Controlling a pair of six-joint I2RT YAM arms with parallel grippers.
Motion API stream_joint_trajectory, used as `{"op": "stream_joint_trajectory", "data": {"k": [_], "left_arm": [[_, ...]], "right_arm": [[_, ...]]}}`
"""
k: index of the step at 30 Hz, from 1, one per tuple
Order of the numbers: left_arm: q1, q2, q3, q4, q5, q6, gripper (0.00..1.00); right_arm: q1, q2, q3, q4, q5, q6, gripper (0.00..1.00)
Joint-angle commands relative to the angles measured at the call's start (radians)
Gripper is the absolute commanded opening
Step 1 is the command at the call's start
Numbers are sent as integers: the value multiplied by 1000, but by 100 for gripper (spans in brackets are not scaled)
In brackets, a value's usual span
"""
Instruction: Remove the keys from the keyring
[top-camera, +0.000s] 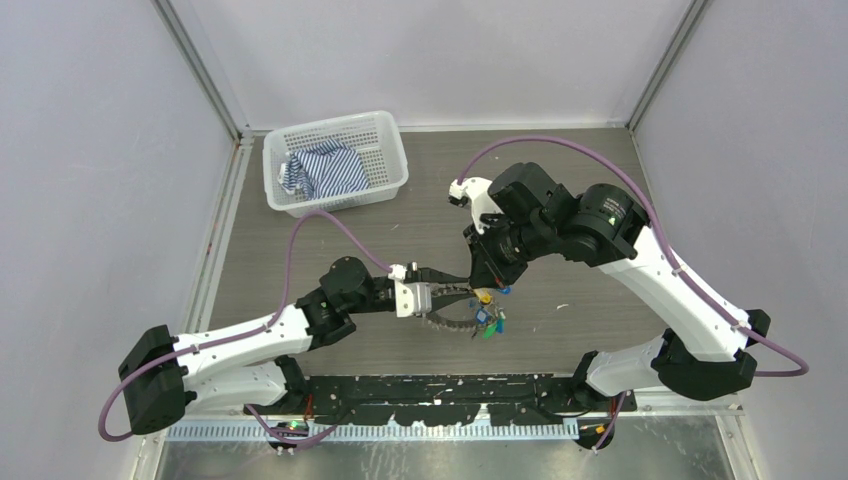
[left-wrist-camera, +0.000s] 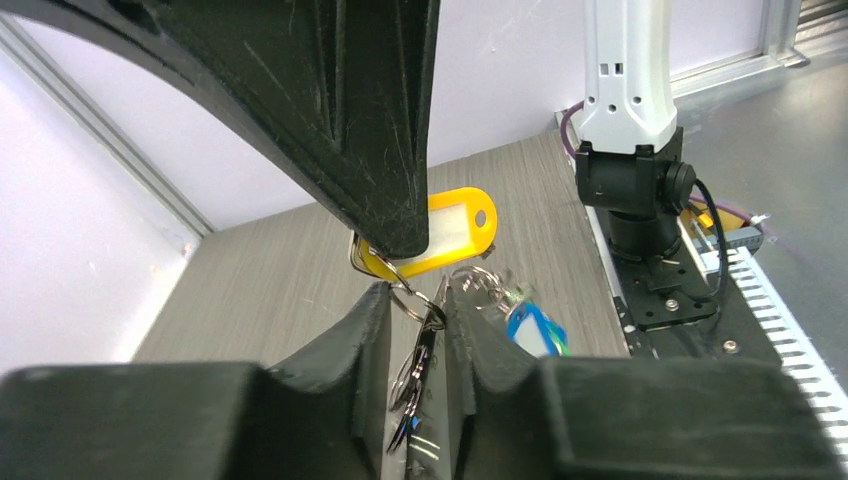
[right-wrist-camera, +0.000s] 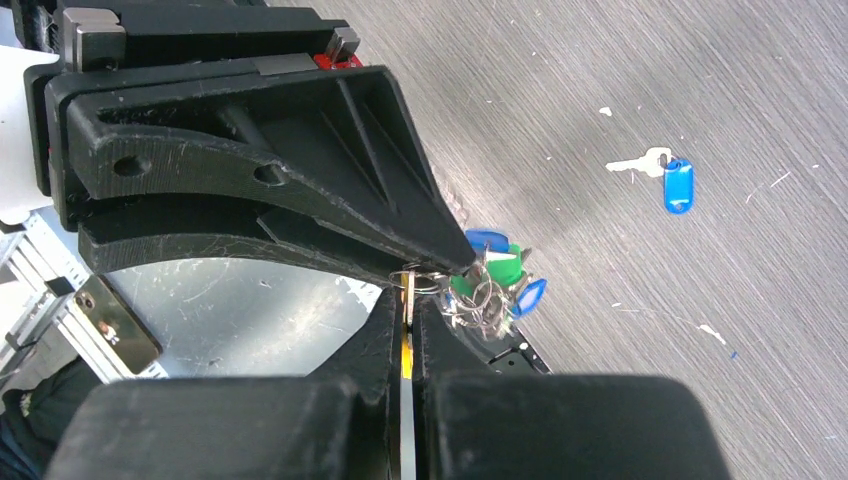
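Keys (top-camera: 488, 319) in a tiny clump, partly behind both arms' jaws.

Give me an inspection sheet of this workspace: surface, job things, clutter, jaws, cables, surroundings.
Surface: grey wood-grain table, a few white specks.
Job's things: bunch of keys hangs between the grippers; one loose key with a blue tag lies on the table.
Clutter: basket holding a striped cloth, far left.
Grippers: right gripper jaws shut on the yellow tag; left gripper jaws around the bunch, grip unclear.
Cables: a purple cable loops over each arm, clear of the keys.
Surroundings: plain walls, metal frame posts.
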Motion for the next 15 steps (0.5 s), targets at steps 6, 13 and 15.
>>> {"op": "stream_joint_trajectory", "data": {"k": [6, 13, 15], "left_arm": [[-10, -4, -4, 46, -12, -39, 6], [-10, -12, 0, 25, -27, -49, 28], [-10, -13, -3, 24, -31, -47, 29]], "right_arm": [[7, -63, 15, 67, 41, 8, 1], [5, -68, 6, 79, 46, 7, 1], [6, -69, 7, 79, 46, 3, 1]]}}
